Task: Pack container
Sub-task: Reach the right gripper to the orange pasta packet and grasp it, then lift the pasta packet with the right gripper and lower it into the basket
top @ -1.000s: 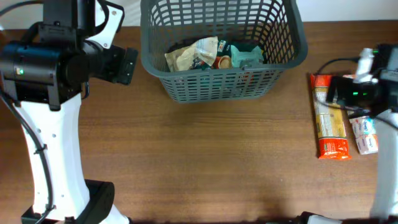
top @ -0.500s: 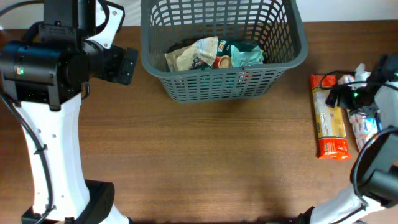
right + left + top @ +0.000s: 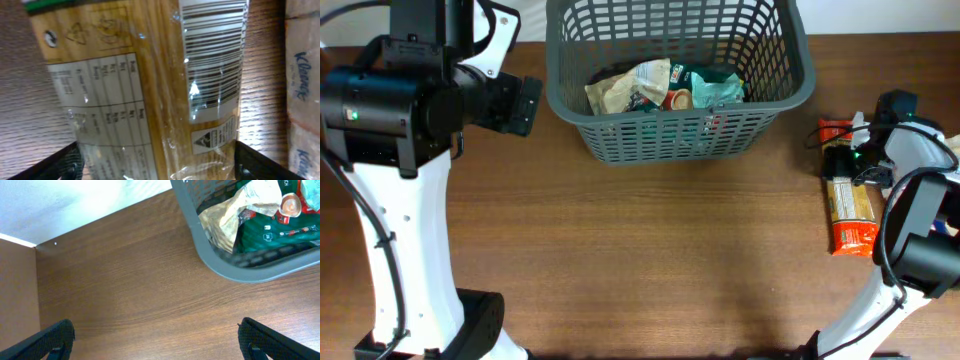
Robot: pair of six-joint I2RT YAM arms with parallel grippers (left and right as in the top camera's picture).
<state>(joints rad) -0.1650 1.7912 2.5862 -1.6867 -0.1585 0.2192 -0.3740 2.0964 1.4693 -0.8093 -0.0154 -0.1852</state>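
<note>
Both grippers gape wide: the right gripper point(image 3: 165, 167) straddles the pasta pack point(image 3: 150, 90) by the table's point(image 3: 650, 250) right edge, seemingly to grasp it; the left gripper point(image 3: 160, 342) hovers beside the far-edge container point(image 3: 665, 135).

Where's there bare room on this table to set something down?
The wide wood in front of the basket, between the left arm and the pasta pack, is bare. Crowded: the right edge, where the right hand straddles the pasta pack beside a tissue pack.

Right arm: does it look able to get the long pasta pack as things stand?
Likely yes: right gripper hangs directly over the pasta pack, jaws open either side, nothing on top. Kleenex pack lies close beside.
</note>
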